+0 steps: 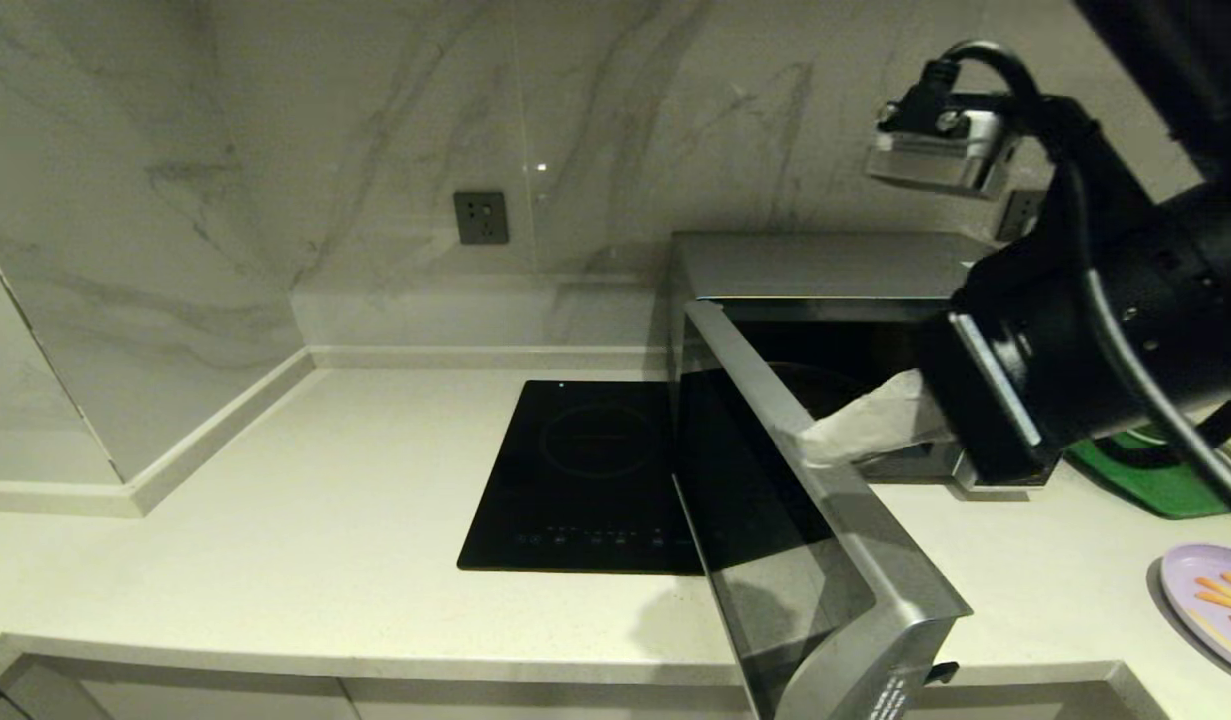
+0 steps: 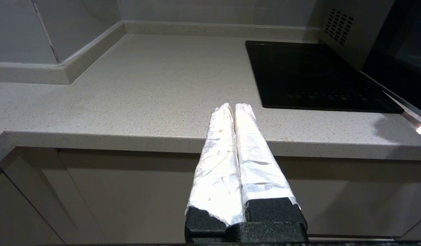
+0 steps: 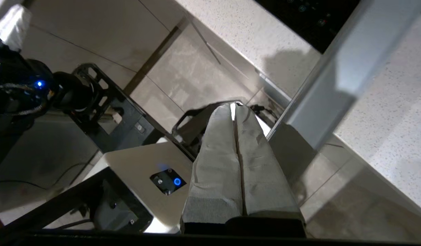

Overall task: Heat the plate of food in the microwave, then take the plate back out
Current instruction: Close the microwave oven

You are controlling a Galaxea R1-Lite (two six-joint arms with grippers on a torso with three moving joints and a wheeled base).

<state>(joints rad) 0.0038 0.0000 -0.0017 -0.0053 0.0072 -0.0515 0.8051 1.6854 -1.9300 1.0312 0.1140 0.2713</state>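
Open microwave door (image 1: pixel 825 540) juts across the counter (image 1: pixel 275 520); cavity (image 1: pixel 825 370) unblocked.

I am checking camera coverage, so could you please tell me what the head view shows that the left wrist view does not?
Only the head view shows the plate of food at the counter's right edge, the green tray, the wall socket and the right pincer at the open microwave door.

Only the left wrist view shows the shut left pincer.

Both show the induction hob, the counter and the microwave.

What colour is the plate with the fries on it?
Pale lilac. The plate of food shows best in the head view.
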